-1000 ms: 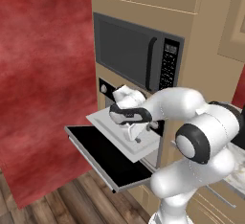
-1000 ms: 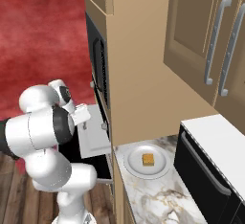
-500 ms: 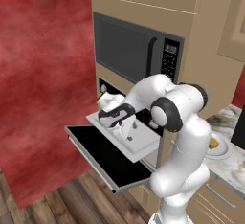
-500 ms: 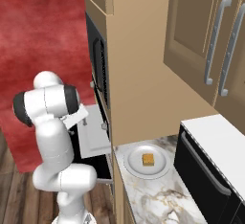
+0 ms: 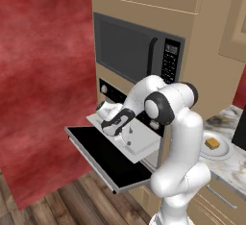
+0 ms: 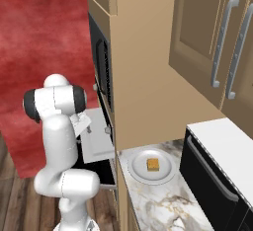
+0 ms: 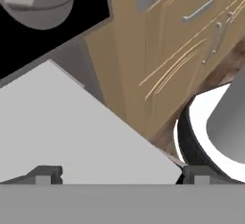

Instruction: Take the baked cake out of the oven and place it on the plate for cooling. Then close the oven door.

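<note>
The baked cake (image 5: 212, 143) (image 6: 153, 164), a small golden-brown block, sits on the round pale plate (image 5: 222, 154) (image 6: 136, 168) on the marble counter. The oven (image 5: 111, 92) stands under the microwave. The oven door (image 5: 103, 159) (image 6: 100, 174) hangs open and flat, its dark glass facing up. My gripper (image 5: 111, 125) (image 7: 122, 175) hovers low over the pale tray (image 5: 141, 146) (image 6: 98, 143) (image 7: 72, 132) that sticks out above the door. Its fingertips (image 7: 48, 174) stand wide apart, open and holding nothing. A round silver oven knob (image 7: 40, 0) shows on the black front.
A dark grey microwave (image 5: 134, 51) sits above the oven. A black appliance (image 6: 217, 175) stands at the counter's right end. Wooden cabinets with bar handles (image 6: 225, 42) line the wall, and more drawer fronts (image 7: 191, 36) lie beyond the tray. Red wall and wood floor lie left.
My arm has swung left, away from the plate side, carrying the open hand across the tray toward the oven's left. The cake stays on the plate.
</note>
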Robot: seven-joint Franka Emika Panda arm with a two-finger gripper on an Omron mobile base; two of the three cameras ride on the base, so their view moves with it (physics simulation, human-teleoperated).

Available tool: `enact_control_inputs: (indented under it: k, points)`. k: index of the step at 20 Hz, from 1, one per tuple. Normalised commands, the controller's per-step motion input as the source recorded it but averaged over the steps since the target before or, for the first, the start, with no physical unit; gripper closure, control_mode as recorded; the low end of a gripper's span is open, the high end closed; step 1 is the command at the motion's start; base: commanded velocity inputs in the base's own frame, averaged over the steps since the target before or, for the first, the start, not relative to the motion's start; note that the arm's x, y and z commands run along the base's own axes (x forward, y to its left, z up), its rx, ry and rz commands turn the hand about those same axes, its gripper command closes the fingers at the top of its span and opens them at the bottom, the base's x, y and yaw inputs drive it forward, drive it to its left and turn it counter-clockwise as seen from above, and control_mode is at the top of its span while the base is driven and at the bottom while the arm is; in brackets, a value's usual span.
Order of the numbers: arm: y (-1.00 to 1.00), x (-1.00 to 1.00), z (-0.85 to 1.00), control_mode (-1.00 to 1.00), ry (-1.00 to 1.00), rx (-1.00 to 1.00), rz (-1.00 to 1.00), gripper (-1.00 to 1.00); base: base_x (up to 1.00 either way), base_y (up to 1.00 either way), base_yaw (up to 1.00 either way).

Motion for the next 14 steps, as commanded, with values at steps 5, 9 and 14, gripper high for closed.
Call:
enact_control_inputs:
  k: [5, 9, 14]
  points:
    - [0.08, 0.31, -0.31, -1.00, 0.00, 0.15, 0.07, -1.00, 0.00, 0.00, 0.00]
    - [0.14, 0.42, -0.38, -1.00, 0.00, 0.07, 0.09, -1.00, 0.00, 0.00, 0.00]
    - [0.12, 0.52, -0.45, -1.00, 0.02, 0.02, 0.06, -1.00, 0.00, 0.00, 0.00]
